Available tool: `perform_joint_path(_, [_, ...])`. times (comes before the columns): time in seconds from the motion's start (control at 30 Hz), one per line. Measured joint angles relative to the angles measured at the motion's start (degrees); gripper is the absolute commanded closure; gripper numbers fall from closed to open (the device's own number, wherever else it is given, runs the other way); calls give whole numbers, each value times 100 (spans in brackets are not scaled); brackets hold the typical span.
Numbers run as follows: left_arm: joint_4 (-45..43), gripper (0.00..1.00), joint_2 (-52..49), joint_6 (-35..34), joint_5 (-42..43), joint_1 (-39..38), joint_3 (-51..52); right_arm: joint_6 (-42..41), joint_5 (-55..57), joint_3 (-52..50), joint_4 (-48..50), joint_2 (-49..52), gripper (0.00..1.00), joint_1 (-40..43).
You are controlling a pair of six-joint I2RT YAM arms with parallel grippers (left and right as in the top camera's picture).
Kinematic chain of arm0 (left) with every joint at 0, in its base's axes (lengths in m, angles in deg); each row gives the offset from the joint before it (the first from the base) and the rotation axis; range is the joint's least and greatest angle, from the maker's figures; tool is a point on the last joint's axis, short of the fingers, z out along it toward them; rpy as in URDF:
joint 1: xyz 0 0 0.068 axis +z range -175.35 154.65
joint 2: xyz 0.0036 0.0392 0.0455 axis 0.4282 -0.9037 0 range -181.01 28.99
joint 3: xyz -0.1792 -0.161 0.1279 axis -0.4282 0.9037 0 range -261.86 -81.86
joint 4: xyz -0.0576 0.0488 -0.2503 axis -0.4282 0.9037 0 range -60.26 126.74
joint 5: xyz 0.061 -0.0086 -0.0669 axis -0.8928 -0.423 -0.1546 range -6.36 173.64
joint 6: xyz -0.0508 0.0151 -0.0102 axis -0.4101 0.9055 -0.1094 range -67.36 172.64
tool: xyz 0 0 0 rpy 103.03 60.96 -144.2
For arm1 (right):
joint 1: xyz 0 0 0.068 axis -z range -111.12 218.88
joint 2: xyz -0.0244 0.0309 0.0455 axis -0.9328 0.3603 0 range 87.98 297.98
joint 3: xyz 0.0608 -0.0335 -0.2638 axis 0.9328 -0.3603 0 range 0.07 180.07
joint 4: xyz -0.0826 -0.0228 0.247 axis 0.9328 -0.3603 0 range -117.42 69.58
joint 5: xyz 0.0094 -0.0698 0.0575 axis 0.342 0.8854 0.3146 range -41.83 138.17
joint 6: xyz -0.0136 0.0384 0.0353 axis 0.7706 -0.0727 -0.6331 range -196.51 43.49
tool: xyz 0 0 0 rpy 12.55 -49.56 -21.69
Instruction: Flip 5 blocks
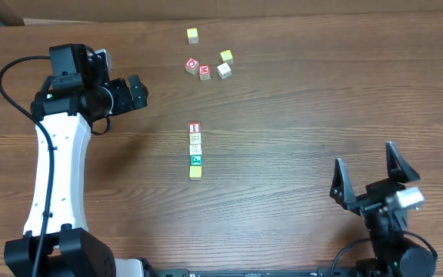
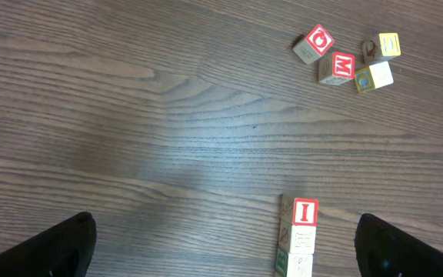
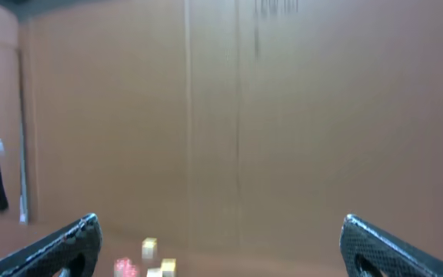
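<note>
The five blocks (image 1: 195,151) lie in a tight row in the middle of the table (image 1: 298,108), probably lined up for flipping in turn, while the left gripper (image 2: 223,223), far left, and the right gripper (image 1: 365,158), near right, both gape wide, empty.

The left arm (image 1: 52,165) stretches forward, wrist bent inward, and the left gripper (image 1: 137,92) is wide open and empty. The right gripper (image 1: 366,168) is high up, jaws spread, holding nothing.
</note>
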Motion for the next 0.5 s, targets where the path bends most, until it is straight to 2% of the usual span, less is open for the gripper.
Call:
perform_joint_path(0.3, [2, 0, 0, 0, 0, 0, 0, -17, -37, 0, -2070, -2, 0, 264])
perform_joint_path(0.5, [0, 0, 0, 0, 2, 0, 0, 203, -37, 0, -2243, -2, 0, 350])
